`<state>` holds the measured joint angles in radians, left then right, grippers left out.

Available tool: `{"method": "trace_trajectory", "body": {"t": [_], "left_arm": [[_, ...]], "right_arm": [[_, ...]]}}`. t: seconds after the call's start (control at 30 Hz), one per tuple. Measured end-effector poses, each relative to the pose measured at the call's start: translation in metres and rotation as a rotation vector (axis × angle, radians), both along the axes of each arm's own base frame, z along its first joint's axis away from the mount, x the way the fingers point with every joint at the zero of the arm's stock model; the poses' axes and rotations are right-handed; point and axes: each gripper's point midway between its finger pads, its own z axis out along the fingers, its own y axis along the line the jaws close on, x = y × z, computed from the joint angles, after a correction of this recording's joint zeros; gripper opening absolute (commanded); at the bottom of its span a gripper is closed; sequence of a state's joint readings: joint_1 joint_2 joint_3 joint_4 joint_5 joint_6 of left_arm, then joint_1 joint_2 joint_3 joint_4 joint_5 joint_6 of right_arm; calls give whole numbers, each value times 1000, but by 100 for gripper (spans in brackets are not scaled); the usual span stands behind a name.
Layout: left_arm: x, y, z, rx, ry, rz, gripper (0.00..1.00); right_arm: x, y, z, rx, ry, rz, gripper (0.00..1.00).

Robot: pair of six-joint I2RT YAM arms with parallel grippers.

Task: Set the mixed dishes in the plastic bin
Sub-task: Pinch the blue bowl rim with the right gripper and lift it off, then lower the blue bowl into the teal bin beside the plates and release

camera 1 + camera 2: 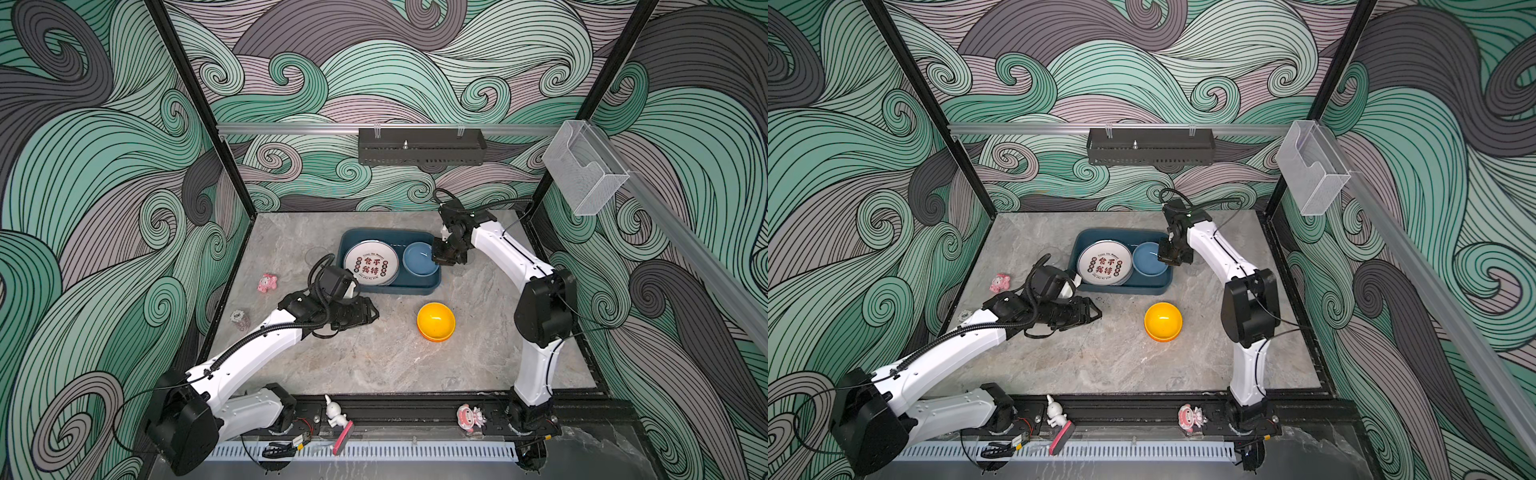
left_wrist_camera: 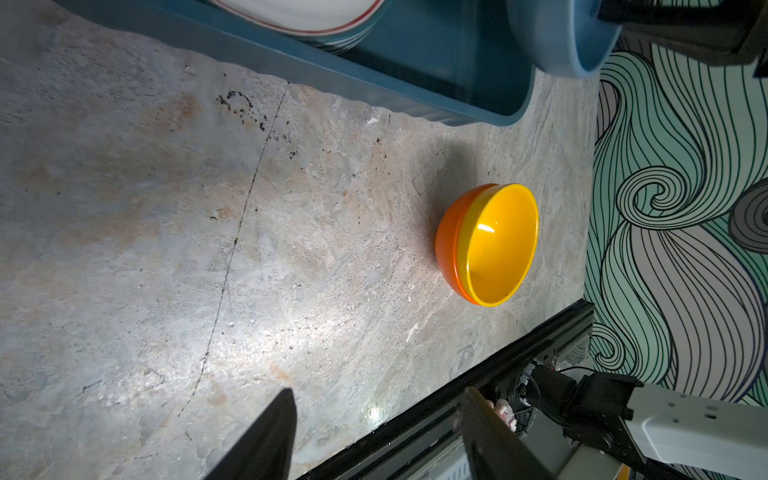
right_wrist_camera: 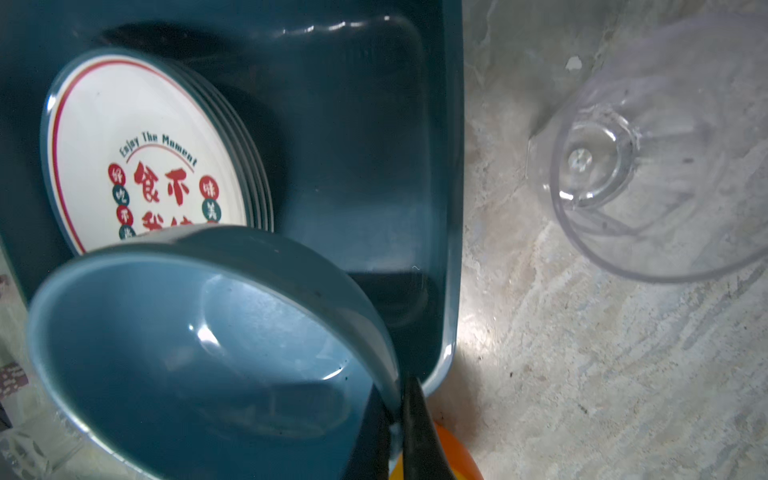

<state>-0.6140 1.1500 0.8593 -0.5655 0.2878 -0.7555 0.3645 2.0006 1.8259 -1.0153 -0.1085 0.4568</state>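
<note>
Swirl-patterned walls [image 1: 83, 208] enclosed a grey marbled bench [image 1: 374, 365]. Right fingers [image 3: 415, 432] clamped the blue bowl [image 3: 187, 353] over the plastic bin [image 3: 457, 187]; left fingers [image 2: 266, 440] stood apart, empty, above the bench.

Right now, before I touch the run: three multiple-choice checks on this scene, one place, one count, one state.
1. Where is the yellow bowl relative to the plastic bin?
A) inside it
B) outside it on the table, nested in the orange bowl
C) held above it
2. How many bowls show?
A) two
B) three
C) five
3. The right gripper is:
A) open
B) shut on a plate
C) shut on the blue bowl at its rim

Answers:
1 B, both top views show it on the table, nearer the arms' bases than the bin.
2 B, blue, yellow and orange.
3 C, the right wrist view shows the jaws pinched on the rim.
</note>
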Motion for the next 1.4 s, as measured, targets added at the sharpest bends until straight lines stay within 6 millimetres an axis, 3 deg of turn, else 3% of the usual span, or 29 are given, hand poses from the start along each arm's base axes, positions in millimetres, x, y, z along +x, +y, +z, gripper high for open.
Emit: {"method": "trace_trajectory", "body": {"t": [0.27,0.57,0.8,1.4], "left_arm": [[-2,4,-7,15,15,12,66],[-6,9,-12,26,26,29,65],[-7,12,-15,36,34,37,65],[-7,13,-16,34,40,49,65]], "right_arm": [[48,2,-22,-22,-1,-47,0],[83,3,-38,-36,-12,-82,0],[92,-4,-54,-51,15,-107,1],[89,-2,-80,-66,72,-103,4]]}}
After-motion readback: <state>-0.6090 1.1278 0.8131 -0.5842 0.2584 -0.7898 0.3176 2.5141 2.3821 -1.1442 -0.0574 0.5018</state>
